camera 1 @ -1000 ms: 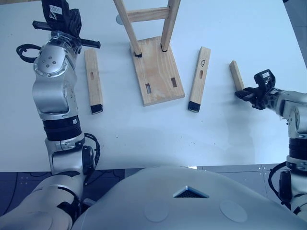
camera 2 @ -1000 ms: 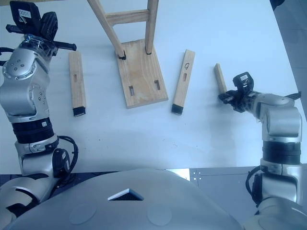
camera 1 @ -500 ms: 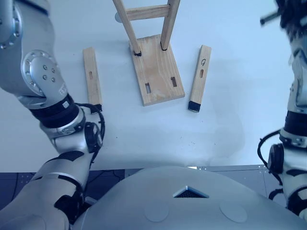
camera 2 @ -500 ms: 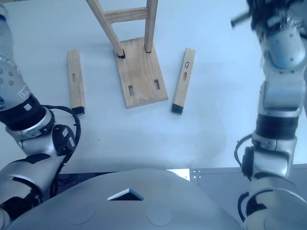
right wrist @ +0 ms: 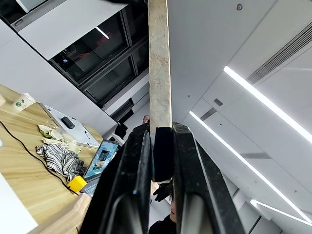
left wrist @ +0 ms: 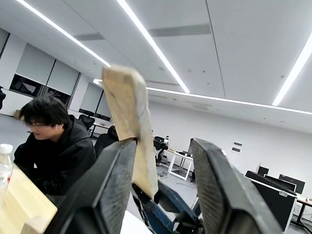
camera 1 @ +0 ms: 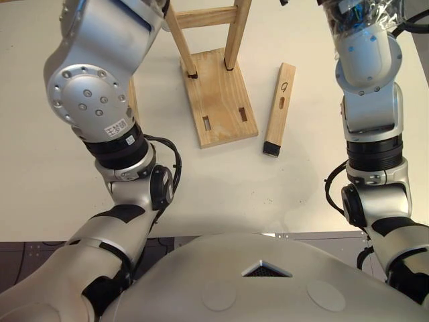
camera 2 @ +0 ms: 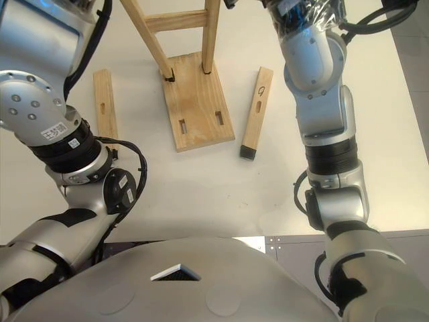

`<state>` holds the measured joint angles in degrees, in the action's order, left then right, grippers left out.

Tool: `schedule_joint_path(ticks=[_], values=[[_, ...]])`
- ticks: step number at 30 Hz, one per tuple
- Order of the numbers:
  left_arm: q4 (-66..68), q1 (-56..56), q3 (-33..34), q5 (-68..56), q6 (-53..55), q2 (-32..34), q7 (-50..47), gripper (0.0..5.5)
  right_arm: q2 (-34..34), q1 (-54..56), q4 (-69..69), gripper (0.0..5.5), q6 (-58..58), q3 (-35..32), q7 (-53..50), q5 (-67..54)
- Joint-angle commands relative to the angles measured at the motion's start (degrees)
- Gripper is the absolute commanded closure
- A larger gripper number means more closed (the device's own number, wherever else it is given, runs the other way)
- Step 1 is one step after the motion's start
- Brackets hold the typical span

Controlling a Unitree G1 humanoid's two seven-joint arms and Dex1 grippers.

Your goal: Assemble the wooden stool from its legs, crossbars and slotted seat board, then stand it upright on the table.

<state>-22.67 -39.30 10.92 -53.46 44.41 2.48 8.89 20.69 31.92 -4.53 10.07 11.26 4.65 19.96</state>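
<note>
Roughly, the stool stands half built. On the table the seat board lies flat, with two upright legs seated in its far slots and a fitted crossbar joining them; its two near slots are bare. The right loose leg lies just beside the board, and the left loose leg lies on its other side, partly behind the left arm. Both arms are raised above the table. The right gripper is clamped narrow on a crossbar. The left gripper has its fingers part open, with a short wooden piece leaning on one finger and clear of the other. Left to do, by my judgement: seat both loose legs, join them, then turn the stool upright
</note>
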Motion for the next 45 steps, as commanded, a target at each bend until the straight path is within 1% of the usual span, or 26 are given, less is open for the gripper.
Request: schedule_joint_path(ticks=[1,5,11,13,17,26,27,28,29,31,32,34,36,38,41,42,45], values=[[2.5,1.1,-0.8,2.8,-1.7,1.1,-0.8,3.51,0.0,0.3,0.0,5.1,2.1,1.1,-0.5,3.8],[3.3,1.1,-0.4,2.7,-2.8,0.4,-1.7,3.51,0.5,-0.5,1.0,5.1,3.8,2.3,-2.1,9.7],[5.2,0.7,2.4,-0.1,-3.9,-0.5,-4.2,3.51,1.1,-1.6,2.9,5.1,4.3,1.7,-7.1,15.9],[5.9,0.5,3.1,-0.9,-4.2,-0.8,-5.0,3.76,1.3,-1.7,3.0,5.1,4.5,1.8,-8.0,17.4],[6.8,0.1,3.7,-3.1,-4.3,-1.5,-6.3,4.46,1.7,-1.9,2.5,5.1,5.5,2.3,-9.6,20.6],[7.4,-0.4,4.8,-7.3,-5.9,-2.6,-9.2,4.61,1.8,-2.6,2.1,5.1,5.7,3.3,-12.7,25.7],[7.5,-0.5,5.0,-7.7,-6.0,-2.6,-9.2,4.63,1.8,-2.6,2.2,4.73,6.0,3.5,-13.1,26.1],[7.6,-0.6,5.1,-8.0,-6.3,-2.5,-9.3,4.65,1.8,-2.5,2.4,4.63,6.3,3.6,-13.3,26.5],[7.7,-0.6,5.1,-8.2,-6.5,-2.4,-9.4,4.87,1.8,-2.4,2.7,4.36,6.5,3.7,-13.3,26.9],[7.8,-0.5,5.0,-8.5,-6.9,-2.4,-9.5,5.05,1.8,-2.2,3.3,4.08,6.6,3.9,-13.0,27.4],[7.8,-0.5,4.9,-8.6,-7.0,-2.4,-9.5,5.06,1.8,-2.1,3.6,4.04,6.5,4.0,-12.9,27.6],[7.8,-0.4,4.9,-8.3,-7.3,-2.0,-9.3,5.12,1.7,-2.0,5.0,3.71,5.1,3.7,-11.7,27.3],[7.6,-0.4,5.2,-7.3,-7.8,-0.1,-8.7,5.12,1.5,-2.2,8.0,3.48,2.4,3.0,-10.3,26.7],[7.6,-0.8,6.7,-6.9,-8.0,2.6,-8.4,5.12,1.0,-2.5,11.2,3.09,-1.3,1.6,-8.3,25.0],[5.0,0.1,8.1,-7.3,-5.2,8.5,-9.2,5.12,-1.1,-3.1,14.4,3.03,-8.2,-2.8,-3.9,17.5],[3.8,1.2,7.7,-8.1,-1.7,11.0,-11.2,5.12,-1.5,-3.0,14.7,3.03,-9.7,-4.2,-3.2,14.9],[5.2,3.4,9.1,-14.9,10.8,14.6,-25.6,5.12,-1.1,-3.2,15.7,3.03,-13.5,-7.1,-1.0,9.9]])
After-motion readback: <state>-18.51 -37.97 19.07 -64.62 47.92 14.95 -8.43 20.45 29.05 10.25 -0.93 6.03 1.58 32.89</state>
